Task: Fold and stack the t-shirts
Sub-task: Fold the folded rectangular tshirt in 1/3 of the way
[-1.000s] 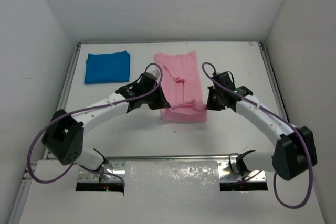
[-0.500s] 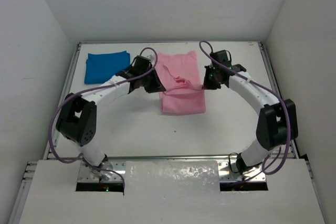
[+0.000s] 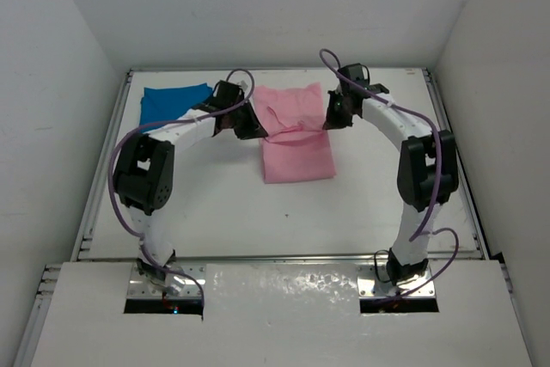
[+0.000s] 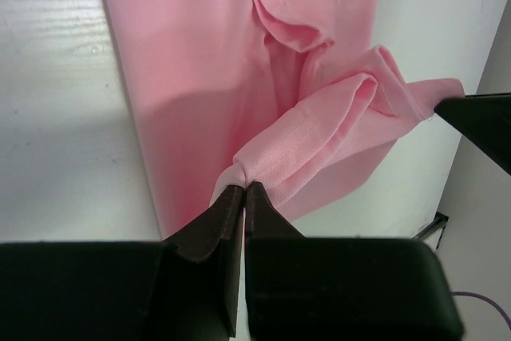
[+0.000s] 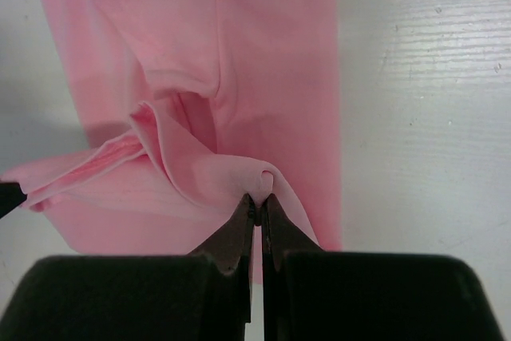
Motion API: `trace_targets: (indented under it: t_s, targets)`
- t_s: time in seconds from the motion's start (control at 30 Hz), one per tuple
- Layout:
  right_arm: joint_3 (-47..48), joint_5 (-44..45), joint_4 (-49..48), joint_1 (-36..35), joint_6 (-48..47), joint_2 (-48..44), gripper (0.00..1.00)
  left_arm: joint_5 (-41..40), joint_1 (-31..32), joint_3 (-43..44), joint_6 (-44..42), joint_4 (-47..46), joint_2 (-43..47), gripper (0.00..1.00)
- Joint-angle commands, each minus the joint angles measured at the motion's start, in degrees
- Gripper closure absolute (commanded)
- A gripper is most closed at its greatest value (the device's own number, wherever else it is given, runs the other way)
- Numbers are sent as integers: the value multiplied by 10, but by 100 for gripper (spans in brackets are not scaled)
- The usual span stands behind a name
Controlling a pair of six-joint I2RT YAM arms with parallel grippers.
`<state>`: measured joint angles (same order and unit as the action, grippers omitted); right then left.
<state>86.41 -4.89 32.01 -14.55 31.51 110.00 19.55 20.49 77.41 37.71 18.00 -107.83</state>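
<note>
The light pink t-shirt lies as a long narrow strip at the middle back of the white table. Its near end is lifted and doubled over toward the back. My left gripper is shut on the left corner of that lifted edge; the pinch shows in the left wrist view, gripper, pink t-shirt. My right gripper is shut on the right corner, seen in the right wrist view, gripper, pink t-shirt. The blue t-shirt lies folded at the back left, partly behind the left arm.
White walls close in the table on the left, back and right. A raised rail runs along the table's right edge. Both arms arch over the table, purple cables looping off them.
Both grippers have carried the pink shirt's near edge away from me toward the back, folding it over. The arms have stretched out and now partly cover the blue shirt.
</note>
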Motion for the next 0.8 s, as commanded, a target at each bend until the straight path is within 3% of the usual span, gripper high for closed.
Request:
trace_targets:
  t_s: [0.0, 0.27, 0.37, 0.4, 0.47, 0.53, 0.7, 0.77]
  targets:
    - [33, -13, -6, 7, 5, 23, 100, 19, -10, 37, -13, -33, -26, 100]
    - [93, -32, -16, 24, 12, 108, 99, 38, -19, 56, -16, -67, -96, 98]
    - [133, -45, -12, 26, 0, 135, 84, 36, -27, 58, -14, -82, -109, 85]
    - [140, -46, -12, 27, -3, 143, 69, 36, -33, 61, -14, -83, -115, 76]
    - [151, -52, -18, 28, -6, 145, 64, 31, -41, 67, -15, -82, -116, 69]
    - [151, -54, -25, 29, -6, 137, 56, 28, -56, 73, -20, -84, -115, 56]
    - [139, -56, -27, 34, -18, 122, 52, 30, -73, 128, -89, -59, -106, 54]
    - [114, -58, -41, 33, -28, 102, 54, 63, -72, 141, -118, -53, -104, 60]
